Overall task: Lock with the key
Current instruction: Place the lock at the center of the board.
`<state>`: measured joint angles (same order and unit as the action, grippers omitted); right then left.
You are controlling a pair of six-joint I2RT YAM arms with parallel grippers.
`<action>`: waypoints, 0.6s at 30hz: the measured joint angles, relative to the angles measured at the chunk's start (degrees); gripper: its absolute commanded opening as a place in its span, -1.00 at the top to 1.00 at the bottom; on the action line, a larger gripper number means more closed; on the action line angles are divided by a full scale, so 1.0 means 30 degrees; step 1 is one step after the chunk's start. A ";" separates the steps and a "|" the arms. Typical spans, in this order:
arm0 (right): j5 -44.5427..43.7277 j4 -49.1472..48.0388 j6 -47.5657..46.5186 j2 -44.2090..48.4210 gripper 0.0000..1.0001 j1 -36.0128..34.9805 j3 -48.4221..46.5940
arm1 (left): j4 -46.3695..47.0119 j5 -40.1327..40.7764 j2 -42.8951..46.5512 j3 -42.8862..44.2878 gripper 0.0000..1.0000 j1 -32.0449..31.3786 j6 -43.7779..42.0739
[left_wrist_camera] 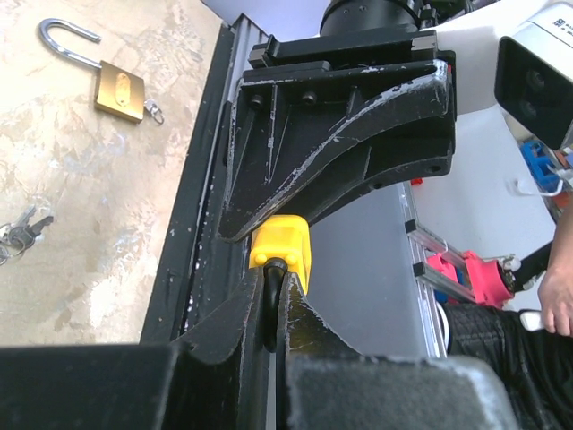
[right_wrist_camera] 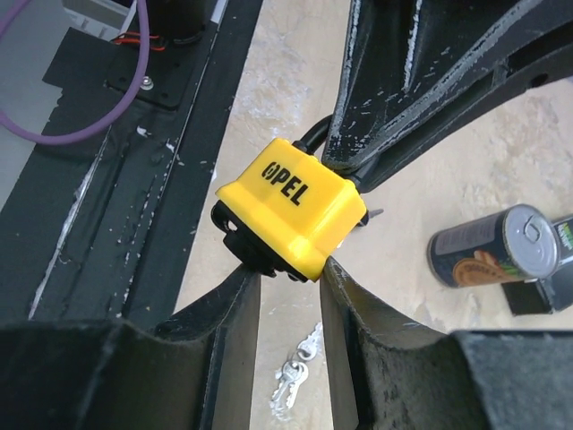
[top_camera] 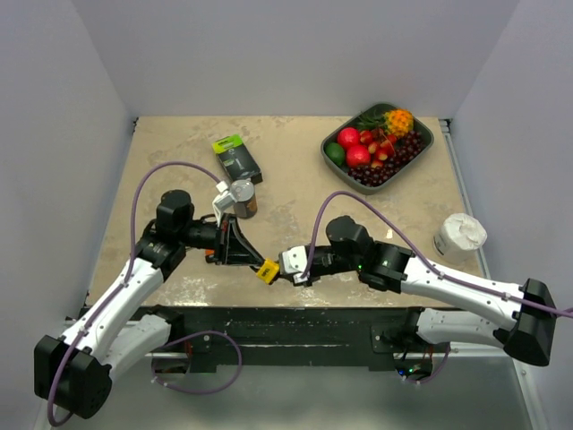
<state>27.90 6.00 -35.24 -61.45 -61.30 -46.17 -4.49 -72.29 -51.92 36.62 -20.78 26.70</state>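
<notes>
The yellow plastic-cased padlock (right_wrist_camera: 291,206), marked OPEL, hangs above the beige stone-patterned table (top_camera: 295,193) near its front edge, caught between both arms. The left gripper (left_wrist_camera: 271,282) is fully closed on the lock's black shackle. The right gripper (right_wrist_camera: 291,287) stands partly open, its fingers (right_wrist_camera: 345,296) pressed against either side of the lock's lower end. A small bunch of silver keys (right_wrist_camera: 291,372) lies loose on the table below the lock, held by neither gripper. A brass padlock (left_wrist_camera: 119,90) with its shackle open lies farther off, and a dark drinks can (right_wrist_camera: 497,255) stands behind.
</notes>
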 measured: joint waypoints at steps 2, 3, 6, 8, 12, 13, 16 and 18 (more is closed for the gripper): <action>-0.0131 -0.0080 0.0510 -0.0109 0.38 0.0029 0.0000 | -0.0029 0.0262 0.0109 -0.0095 1.00 -0.0015 0.0073; -0.0270 -0.0109 0.0765 -0.0146 0.38 0.0044 0.0000 | 0.0000 0.0350 0.0153 -0.0182 1.00 -0.0022 0.0080; -0.0627 -0.0095 0.1290 -0.0342 0.42 0.0044 0.0000 | 0.0153 0.0678 0.0219 -0.0488 1.00 -0.0087 0.0102; -0.0940 -0.0051 0.1596 -0.0503 0.43 0.0029 0.0000 | 0.0248 0.0896 0.0233 -0.0743 1.00 -0.0102 0.0109; -0.1399 -0.0022 0.2178 -0.0954 0.42 0.0058 0.0000 | 0.0357 0.1545 0.0240 -0.1129 1.00 -0.0175 0.0087; -0.1457 0.0015 0.2295 -0.1035 0.42 0.0073 0.0000 | 0.0342 0.1712 0.0240 -0.1188 1.00 -0.0219 0.0066; -0.1530 0.0036 0.2769 -0.1180 0.42 0.0087 0.0000 | 0.0262 0.2047 0.0211 -0.1246 1.00 -0.0306 0.0051; -0.1625 0.0066 0.3191 -0.1260 0.41 0.0117 0.0000 | 0.0131 0.2339 0.0211 -0.1246 1.00 -0.0364 0.0022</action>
<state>23.03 6.20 -25.67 -65.23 -60.95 -46.17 -4.10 -65.28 -51.29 32.88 -21.87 26.76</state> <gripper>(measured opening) 0.308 0.078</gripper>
